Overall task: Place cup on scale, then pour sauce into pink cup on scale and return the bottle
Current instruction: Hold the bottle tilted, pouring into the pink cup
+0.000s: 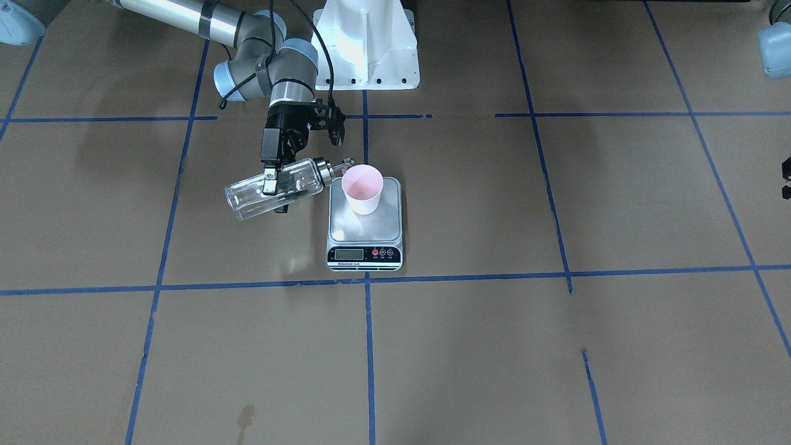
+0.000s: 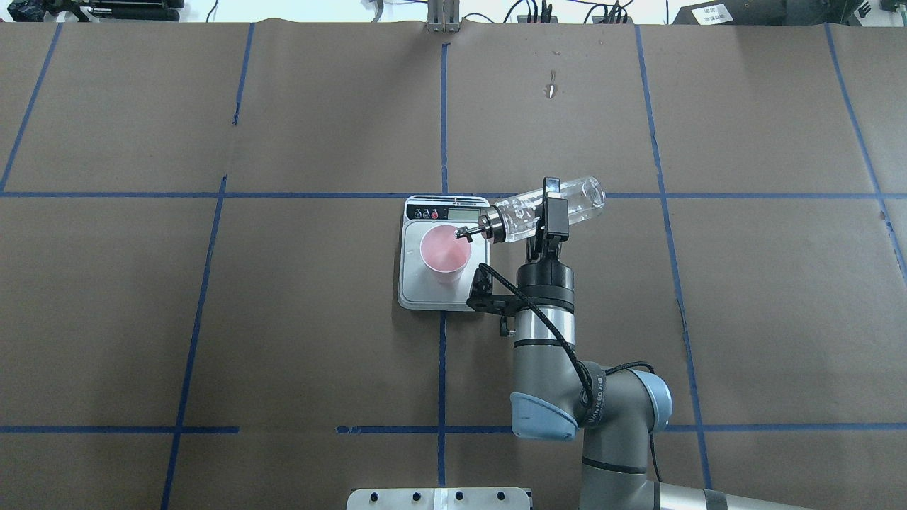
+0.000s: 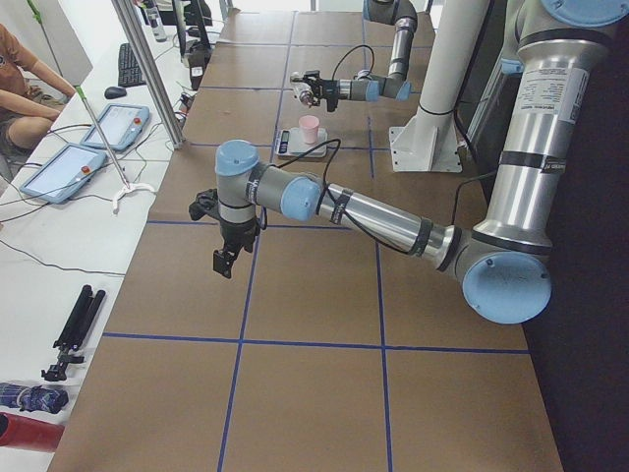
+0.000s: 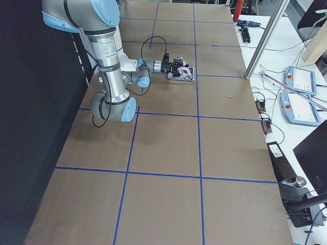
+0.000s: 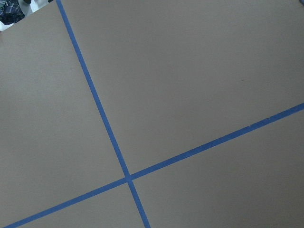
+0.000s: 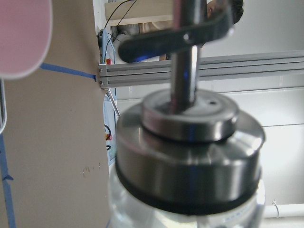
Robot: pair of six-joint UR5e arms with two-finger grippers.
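The pink cup (image 1: 363, 188) stands upright on the steel scale (image 1: 364, 238), toward its robot-side half. My right gripper (image 1: 275, 191) is shut on the clear glass bottle (image 1: 247, 198) around its middle. It holds the bottle tipped almost level, with the metal spout (image 1: 345, 164) over the cup's rim. In the overhead view the spout (image 2: 464, 232) reaches over the cup (image 2: 444, 249), and clear sauce (image 2: 521, 212) with bubbles lies toward the bottle's neck. I cannot make out a stream. The right wrist view shows the collar (image 6: 190, 156) close up. My left gripper (image 3: 226, 261) hangs over bare table far away; it is open and empty.
The white robot base (image 1: 368, 43) stands just behind the scale. Brown paper with blue tape lines (image 5: 128, 178) covers the table. A small stain (image 1: 246, 417) marks the paper near the operators' edge. Tablets (image 3: 108, 123) and cables lie on the side benches.
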